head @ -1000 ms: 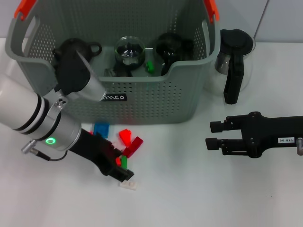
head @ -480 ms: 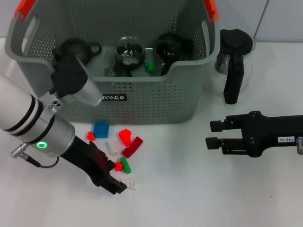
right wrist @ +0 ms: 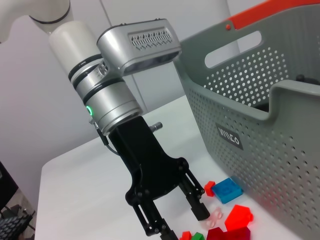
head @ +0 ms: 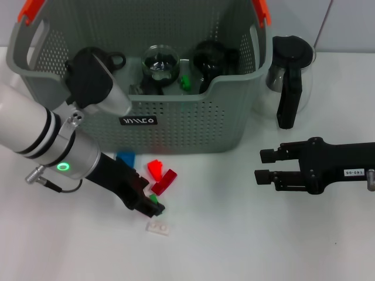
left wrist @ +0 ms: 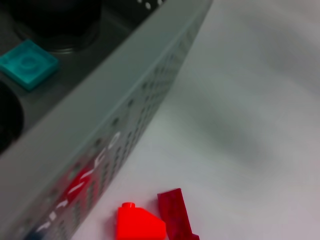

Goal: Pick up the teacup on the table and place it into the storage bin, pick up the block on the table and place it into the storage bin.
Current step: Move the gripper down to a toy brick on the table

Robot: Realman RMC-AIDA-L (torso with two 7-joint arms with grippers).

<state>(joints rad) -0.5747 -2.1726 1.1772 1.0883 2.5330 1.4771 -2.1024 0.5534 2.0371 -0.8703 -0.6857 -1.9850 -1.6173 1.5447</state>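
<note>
From the head view, your left gripper (head: 153, 206) sits low among the blocks (head: 161, 175) just in front of the storage bin (head: 193, 126); a careless close could scatter them. The bin holds dark teapots, a glass cup (head: 160, 61) and a green block. The left wrist view shows red blocks beside the bin wall. The right wrist view shows the left fingers spread, empty; the right gripper (head: 263, 166) waits beside the bin, parted.
</note>
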